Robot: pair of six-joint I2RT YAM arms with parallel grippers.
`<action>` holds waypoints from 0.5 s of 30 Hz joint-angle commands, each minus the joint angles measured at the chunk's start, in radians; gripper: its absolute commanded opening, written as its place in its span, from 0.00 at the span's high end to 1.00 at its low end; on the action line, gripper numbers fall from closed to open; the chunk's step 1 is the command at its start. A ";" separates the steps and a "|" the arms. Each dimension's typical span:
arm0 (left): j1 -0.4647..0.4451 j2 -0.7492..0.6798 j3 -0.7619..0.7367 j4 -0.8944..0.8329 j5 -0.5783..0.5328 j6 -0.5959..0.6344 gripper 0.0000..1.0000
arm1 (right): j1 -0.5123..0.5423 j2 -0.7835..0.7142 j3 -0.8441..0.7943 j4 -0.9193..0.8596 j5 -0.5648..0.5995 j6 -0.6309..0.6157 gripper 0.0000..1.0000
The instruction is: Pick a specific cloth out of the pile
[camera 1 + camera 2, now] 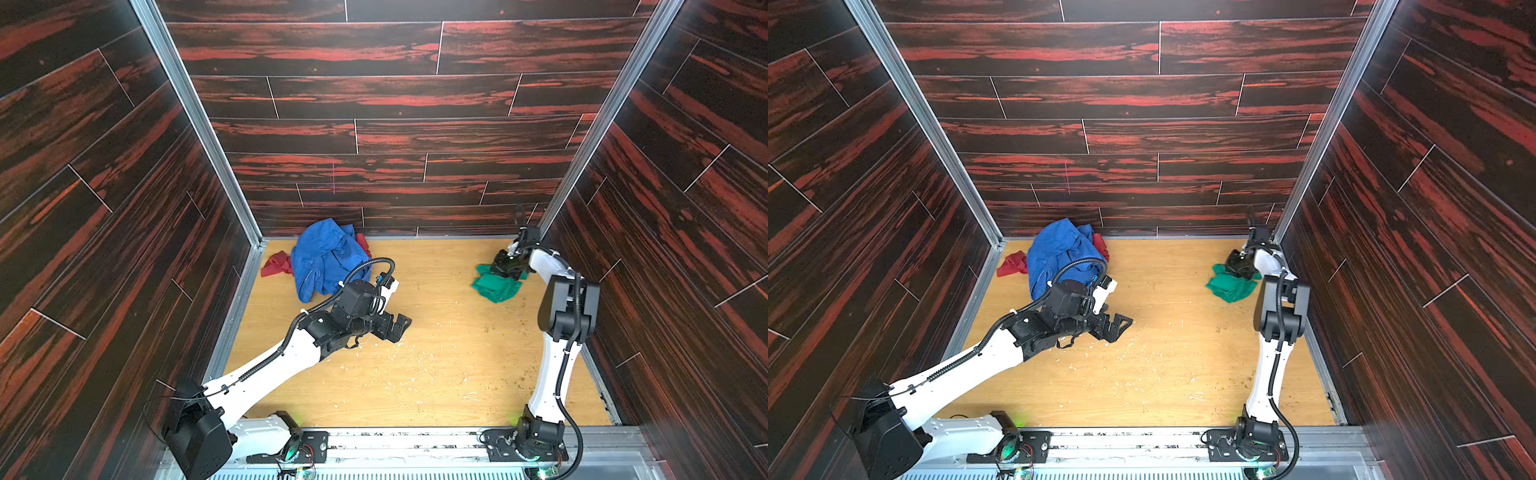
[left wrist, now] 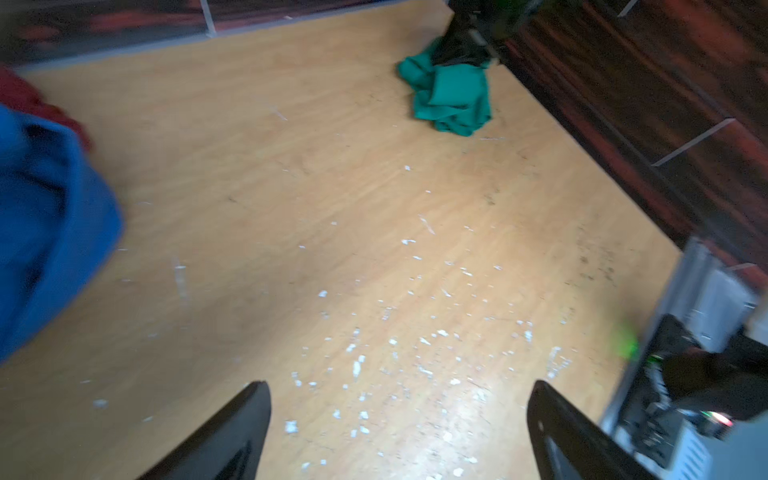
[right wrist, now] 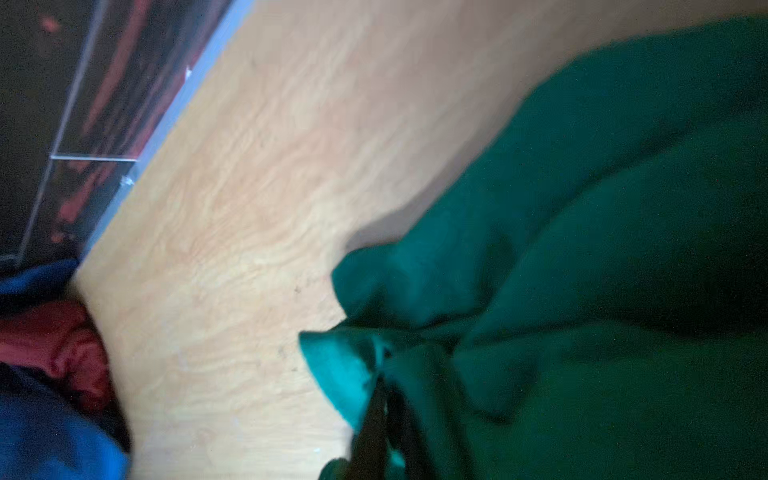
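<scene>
Far left, against the back wall: the pile (image 1: 328, 257), mostly a crumpled blue cloth, red pieces (image 1: 276, 264) poking out at its edges. Just in front of it, above the bare wooden table (image 1: 436, 374): the left gripper (image 1: 400, 329), fingers (image 2: 232, 432) spread wide, holding nothing. Well apart, over on the far right near the side wall: the cloth (image 1: 496, 289), emerald green, bunched up, lying on the table, away from the pile. On top of its far edge: the right gripper (image 1: 506, 267), fingers (image 3: 374, 419) nearly together, pinching a fold of green fabric.
</scene>
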 commanded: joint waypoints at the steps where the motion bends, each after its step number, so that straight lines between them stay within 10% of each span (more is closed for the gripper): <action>1: 0.011 -0.013 0.054 -0.045 -0.069 0.065 0.01 | 0.014 -0.009 -0.016 -0.003 -0.029 -0.015 0.64; 7: 0.036 -0.054 0.044 -0.045 -0.065 0.076 0.01 | 0.015 -0.133 -0.084 0.036 -0.025 -0.008 0.39; 15: 0.124 -0.157 0.000 -0.041 -0.081 0.065 0.01 | 0.015 -0.238 -0.037 0.010 -0.061 -0.021 0.31</action>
